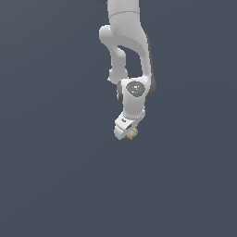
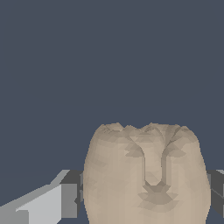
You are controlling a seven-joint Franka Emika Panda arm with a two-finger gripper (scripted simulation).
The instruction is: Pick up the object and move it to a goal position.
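Observation:
The object (image 1: 132,134) is a tiny tan lumpy blob, sitting at the tip of my white gripper (image 1: 127,133) near the middle of the exterior view. In the wrist view the object (image 2: 145,175) fills the space between my two fingers (image 2: 70,192), which press against both its sides. The gripper is shut on it. Whether the object touches the grey floor below cannot be told from these views.
A plain dark grey-blue surface (image 1: 55,176) spreads all around. The white arm (image 1: 127,41) comes down from the top of the exterior view. No goal marker or other object shows.

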